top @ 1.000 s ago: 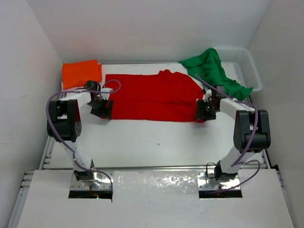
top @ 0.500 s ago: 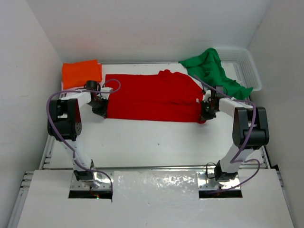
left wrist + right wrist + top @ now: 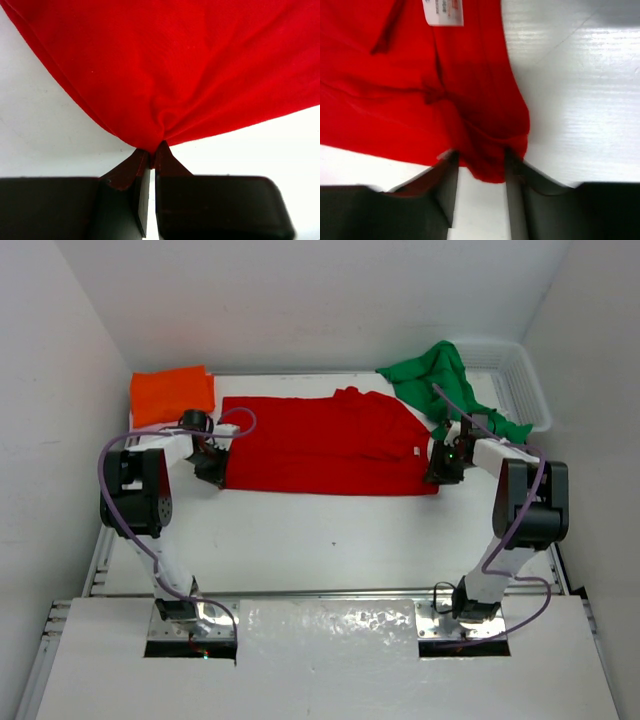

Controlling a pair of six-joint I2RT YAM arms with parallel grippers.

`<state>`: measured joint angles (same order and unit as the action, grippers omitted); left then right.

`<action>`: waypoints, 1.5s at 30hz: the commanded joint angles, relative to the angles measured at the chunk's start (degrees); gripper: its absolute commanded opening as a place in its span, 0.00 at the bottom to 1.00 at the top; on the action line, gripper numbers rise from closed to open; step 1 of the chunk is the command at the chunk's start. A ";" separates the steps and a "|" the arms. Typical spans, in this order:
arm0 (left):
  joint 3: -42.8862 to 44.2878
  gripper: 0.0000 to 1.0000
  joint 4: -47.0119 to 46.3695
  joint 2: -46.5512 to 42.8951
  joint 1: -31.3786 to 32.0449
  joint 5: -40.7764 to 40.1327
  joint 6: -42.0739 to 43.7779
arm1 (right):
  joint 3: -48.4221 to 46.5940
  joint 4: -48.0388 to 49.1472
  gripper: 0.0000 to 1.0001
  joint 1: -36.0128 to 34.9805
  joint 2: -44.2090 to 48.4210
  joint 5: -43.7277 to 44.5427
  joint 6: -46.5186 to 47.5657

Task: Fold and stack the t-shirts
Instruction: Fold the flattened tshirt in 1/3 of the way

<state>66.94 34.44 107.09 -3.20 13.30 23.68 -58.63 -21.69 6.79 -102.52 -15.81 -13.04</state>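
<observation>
Right wrist tag: white, on red shirt, writing too blurry to read, top cut off
Left claw: clenched on shirt corner
Right claw: fingers apart around cloth, grip unclear
Shirt spot: flat on table

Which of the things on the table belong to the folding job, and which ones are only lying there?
For the job: red shirt, orange shirt, green shirt.
Only lying there: basket.
</observation>
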 commanded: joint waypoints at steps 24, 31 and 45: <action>-1.54 0.00 1.16 -2.58 -0.31 -5.29 4.17 | 5.71 4.38 0.04 1.47 -0.50 -2.73 -10.95; -9.01 0.00 4.58 -10.93 -1.72 -7.06 7.87 | 15.29 -2.12 0.00 2.27 9.61 0.08 -10.34; -19.56 0.35 13.46 -22.01 -1.63 -16.55 10.42 | 36.31 -10.30 0.31 0.33 33.09 5.17 -13.51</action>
<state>47.11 46.70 86.94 -3.92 0.82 33.39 -23.97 -30.02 7.25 -69.84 -15.77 -27.07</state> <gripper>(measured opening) 0.312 0.265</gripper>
